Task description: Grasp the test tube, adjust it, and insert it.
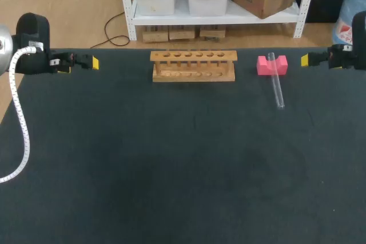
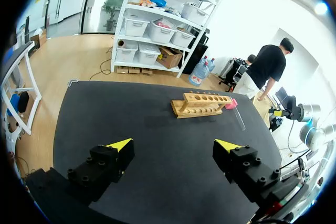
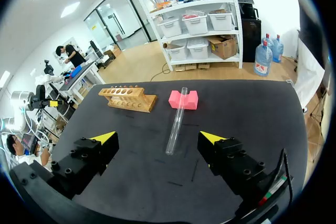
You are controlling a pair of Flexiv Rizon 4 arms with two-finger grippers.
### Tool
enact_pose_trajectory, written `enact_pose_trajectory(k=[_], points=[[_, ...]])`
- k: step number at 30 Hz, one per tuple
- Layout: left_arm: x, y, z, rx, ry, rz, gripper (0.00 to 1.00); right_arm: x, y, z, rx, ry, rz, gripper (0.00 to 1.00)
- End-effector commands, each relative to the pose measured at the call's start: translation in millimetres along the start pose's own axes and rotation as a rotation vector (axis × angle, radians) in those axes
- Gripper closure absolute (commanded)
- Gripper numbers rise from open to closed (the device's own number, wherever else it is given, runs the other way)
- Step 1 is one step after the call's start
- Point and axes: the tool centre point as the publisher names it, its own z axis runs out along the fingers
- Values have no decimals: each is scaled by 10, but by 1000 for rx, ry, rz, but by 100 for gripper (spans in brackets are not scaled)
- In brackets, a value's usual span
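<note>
A clear glass test tube lies on the dark table, its far end propped in the notch of a pink block. The wooden rack with a row of holes stands left of it at the back middle. In the right wrist view the test tube lies ahead of my right gripper, whose fingers are wide apart and hold nothing. My left gripper is open and empty too, far from the rack. From above, the left gripper sits at the far left edge, the right gripper at the far right.
A white cable hangs down from my left arm along the table's left edge. The dark mat spreads between the arms and the front edge.
</note>
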Motion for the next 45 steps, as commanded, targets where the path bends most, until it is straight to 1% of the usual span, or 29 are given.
enact_pose_trajectory(k=[1, 12, 13, 14, 16, 17, 18, 21, 22, 23, 25, 26, 27, 28, 30, 31, 32, 34, 35, 41, 45], points=[[-6, -7, -2, -4, 3, -1, 0, 2, 14, -12, 7, 1, 0, 0], [-6, -7, -2, -4, 3, -1, 0, 2, 14, -12, 7, 1, 0, 0], [-16, 2, -3, 11, -5, 21, 0, 2, 14, -12, 7, 1, 0, 0], [-31, 16, -9, 49, -9, 29, 0, 2, 14, -12, 7, 1, 0, 0], [-74, 47, -17, 81, -47, 109, 0, 2, 14, -12, 7, 1, 0, 0], [-96, 64, -25, 122, -62, 149, 0, 2, 14, -12, 7, 1, 0, 0], [-122, 87, -26, 124, -83, 183, 0, 2, 14, -12, 7, 1, 0, 0], [-230, 155, -18, 221, -138, 282, 0, 2, 14, -12, 7, 1, 0, 0], [-258, 170, -4, 251, -148, 329, 0, 2, 14, -12, 7, 1, 0, 0], [-274, 182, 5, 282, -177, 372, 0, 2, 14, -12, 7, 1, 0, 0], [-306, 209, 48, 293, -205, 453, 0, 2, 14, -12, 7, 1, 0, 0], [-313, 221, 66, 332, -230, 480, 0, 2, 14, -12, 7, 1, 0, 0], [-325, 238, 85, 371, -237, 493, 0, 2, 14, -12, 7, 1, 0, 0], [-340, 249, 111, 390, -252, 526, 0, 2, 14, -12, 7, 1, 0, 0], [-349, 266, 132, 481, -288, 584, 0, 2, 14, -12, 7, 1, 0, 0], [-356, 277, 159, 507, -293, 608, 0, 2, 14, -12, 7, 1, 0, 0], [-363, 288, 181, 561, -307, 621, 0, 2, 14, -12, 7, 1, 0, 0], [-374, 310, 233, 612, -325, 653, 0, 2, 14, -12, 7, 1, 0, 0], [-380, 322, 261, 658, -338, 665, 0, 2, 14, -12, 7, 1, 0, 0], [-393, 355, 470, 757, -392, 710, 0, 2, 14, -12, 7, 1, 0, 0], [-403, 326, 617, 791, -413, 732, 0, 2, 14, -12, 7, 1, 0, 0]])
